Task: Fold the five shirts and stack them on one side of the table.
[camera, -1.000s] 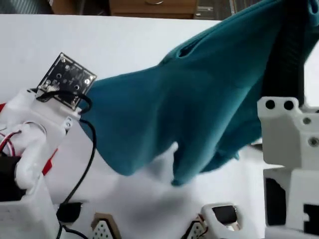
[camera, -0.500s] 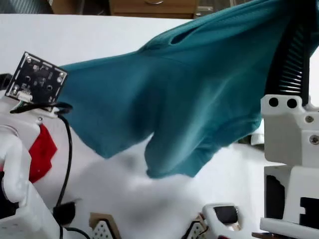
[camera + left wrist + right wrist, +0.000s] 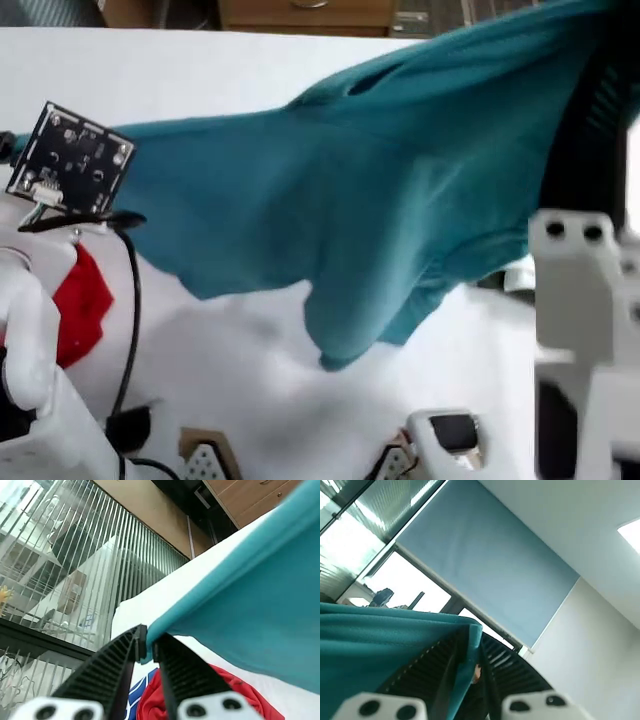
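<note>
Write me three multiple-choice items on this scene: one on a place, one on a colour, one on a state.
1. Where does the red shirt lie?
A. On the table
B. In a basket
C. On a chair
2. What colour is the lifted shirt?
A. Yellow
B. Teal
C. White
3. How is the left pincer?
A. Wide open
B. Shut on nothing
C. Shut on the lifted shirt's edge
Key: 1 A, it rests on the white top; 2 B, teal in every view; 3 C, its wrist view shows the edge clamped.
</note>
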